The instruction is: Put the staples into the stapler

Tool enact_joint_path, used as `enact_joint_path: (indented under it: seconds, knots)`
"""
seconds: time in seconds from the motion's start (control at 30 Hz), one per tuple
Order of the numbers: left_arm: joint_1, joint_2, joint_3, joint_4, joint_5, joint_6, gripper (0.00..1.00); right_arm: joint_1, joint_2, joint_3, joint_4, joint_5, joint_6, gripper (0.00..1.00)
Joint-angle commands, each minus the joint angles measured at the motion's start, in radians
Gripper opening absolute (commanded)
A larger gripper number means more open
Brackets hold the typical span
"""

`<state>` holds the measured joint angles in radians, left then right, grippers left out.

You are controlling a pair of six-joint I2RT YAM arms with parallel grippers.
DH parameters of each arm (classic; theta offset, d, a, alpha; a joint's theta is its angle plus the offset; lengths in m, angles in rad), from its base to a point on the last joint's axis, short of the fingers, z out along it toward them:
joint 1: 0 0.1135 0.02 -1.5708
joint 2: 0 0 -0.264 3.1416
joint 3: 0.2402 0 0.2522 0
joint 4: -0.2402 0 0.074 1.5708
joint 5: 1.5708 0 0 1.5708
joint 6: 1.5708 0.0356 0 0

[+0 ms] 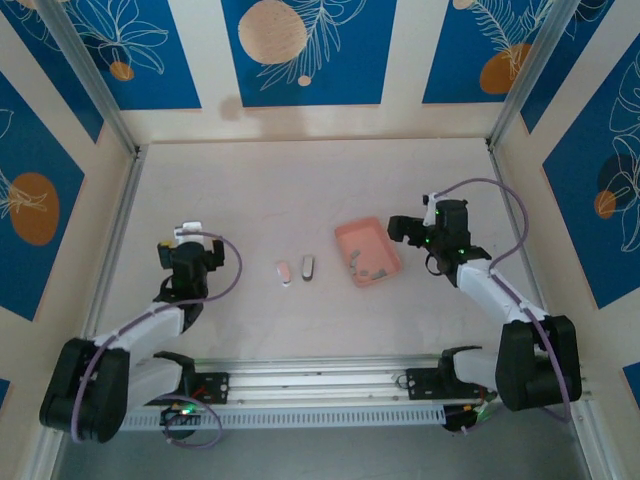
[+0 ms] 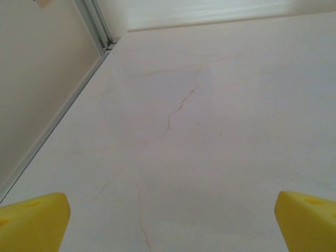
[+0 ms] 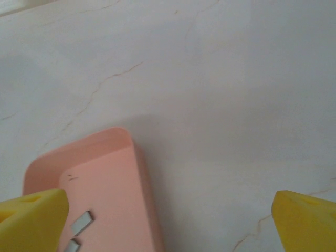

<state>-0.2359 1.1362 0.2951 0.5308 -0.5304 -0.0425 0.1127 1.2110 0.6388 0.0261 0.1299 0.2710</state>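
Gleaming grey staples (image 3: pixel 81 222) in pink tray (image 3: pixel 113 173)

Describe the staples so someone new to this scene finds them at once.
On the pale table, look right of centre for the salmon-pink tray, just left of the right gripper. The staples are the tiny grey strips inside its near end, unlike the two larger pale blocks loose on the table further left.

Left gripper (image 1: pixel 187 236): jaws wide apart, empty, pointing away from base. Right gripper (image 1: pixel 403 228): jaws wide apart, empty, pointing leftward.
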Motion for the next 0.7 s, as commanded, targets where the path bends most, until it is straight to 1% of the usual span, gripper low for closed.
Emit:
enact_joint_path:
  seconds: [0.0, 0.03, 0.07, 0.1, 0.13, 0.17, 0.2, 0.23, 0.27, 0.3, 0.33, 0.37, 0.4, 0.43, 0.47, 0.5, 0.53, 0.57, 0.6, 0.67]
  knots:
    - [0.018, 0.126, -0.023, 0.341, 0.070, 0.097, 1.00, -0.032, -0.006, -0.045, 0.205, -0.072, -0.103, 0.99]
    - [0.017, 0.175, -0.031, 0.415, 0.088, 0.130, 1.00, -0.039, 0.013, -0.061, 0.249, -0.088, -0.131, 0.99]
    - [0.018, 0.224, -0.048, 0.512, 0.083, 0.145, 1.00, -0.042, 0.030, -0.075, 0.287, -0.082, -0.148, 0.99]
    - [0.021, 0.281, -0.063, 0.584, 0.050, 0.133, 1.00, -0.046, 0.054, -0.094, 0.337, -0.070, -0.165, 0.99]
    - [0.025, 0.348, -0.094, 0.682, 0.059, 0.116, 1.00, -0.052, 0.080, -0.118, 0.395, -0.056, -0.176, 0.99]
    - [0.029, 0.419, -0.117, 0.834, 0.074, 0.144, 1.00, -0.058, 0.099, -0.135, 0.434, -0.037, -0.181, 0.99]
    - [0.024, 0.431, -0.122, 0.855, 0.126, 0.161, 1.00, -0.070, 0.127, -0.160, 0.495, -0.024, -0.168, 0.99]
    - [0.027, 0.401, -0.113, 0.753, 0.194, 0.159, 1.00, -0.090, 0.157, -0.194, 0.561, -0.034, -0.145, 0.99]
    - [0.040, 0.417, -0.092, 0.717, 0.235, 0.157, 1.00, -0.107, 0.164, -0.198, 0.594, -0.044, -0.122, 0.99]
    - [0.051, 0.494, -0.059, 0.784, 0.231, 0.170, 1.00, -0.129, 0.162, -0.169, 0.523, -0.081, -0.119, 0.99]
    - [0.050, 0.480, -0.028, 0.704, 0.205, 0.161, 1.00, -0.151, 0.181, -0.171, 0.555, -0.112, -0.104, 0.99]
    - [0.067, 0.415, 0.003, 0.526, 0.234, 0.123, 1.00, -0.169, 0.184, -0.147, 0.504, -0.127, -0.094, 0.99]
    - [0.108, 0.411, 0.032, 0.465, 0.302, 0.093, 1.00, -0.185, 0.205, -0.138, 0.516, -0.152, -0.082, 0.99]
    - [0.149, 0.446, 0.053, 0.490, 0.301, 0.058, 1.00, -0.199, 0.215, -0.115, 0.484, -0.187, -0.087, 0.99]
    - [0.159, 0.427, 0.056, 0.443, 0.311, 0.040, 1.00, -0.200, 0.232, -0.106, 0.489, -0.200, -0.091, 0.99]
    - [0.160, 0.411, 0.052, 0.427, 0.315, 0.035, 1.00, -0.194, 0.239, -0.086, 0.462, -0.195, -0.102, 0.99]
    - [0.158, 0.430, 0.049, 0.471, 0.310, 0.043, 1.00, -0.178, 0.244, -0.080, 0.458, -0.183, -0.117, 0.99]
    - [0.158, 0.431, 0.048, 0.471, 0.310, 0.043, 1.00, -0.158, 0.241, -0.080, 0.455, -0.158, -0.134, 0.99]
    - [0.158, 0.420, 0.049, 0.453, 0.311, 0.040, 1.00, -0.129, 0.235, -0.087, 0.460, -0.117, -0.152, 0.99]
    - [0.158, 0.427, 0.045, 0.471, 0.314, 0.045, 1.00, -0.085, 0.216, -0.111, 0.484, -0.032, -0.176, 0.99]
